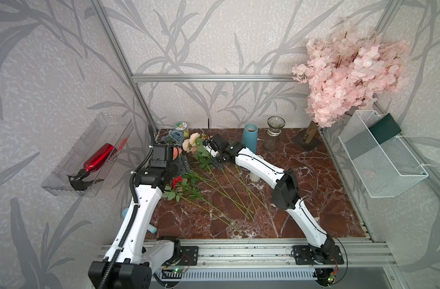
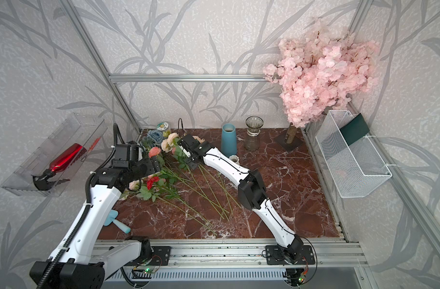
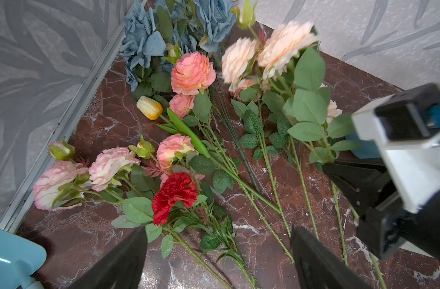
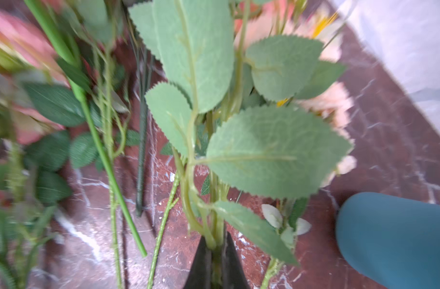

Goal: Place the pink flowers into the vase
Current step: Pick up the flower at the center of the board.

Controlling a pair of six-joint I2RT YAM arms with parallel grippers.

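The pink flowers (image 1: 191, 142) (image 2: 169, 144) are pale peach blooms on thin green stems at the table's back left. They look blurred in the left wrist view (image 3: 271, 50). My right gripper (image 4: 215, 250) (image 1: 215, 160) is shut on their stems just below the leaves. A teal vase (image 1: 250, 140) (image 4: 394, 237) stands just right of that gripper, and a clear glass vase (image 1: 274, 135) stands beyond it. My left gripper (image 3: 219, 262) (image 1: 184, 166) hangs open over other stems, holding nothing.
Salmon blooms (image 3: 192, 72), pale pink blooms (image 3: 109, 162), a red carnation (image 3: 175, 195), a yellow tulip (image 3: 150, 107) and blue-grey flowers (image 3: 149, 42) lie nearby. A blossom tree (image 1: 349, 72), wire basket (image 1: 381, 155) and small white ribbed pot (image 2: 234, 159) stand right. A teal trowel (image 2: 119, 220) lies front left.
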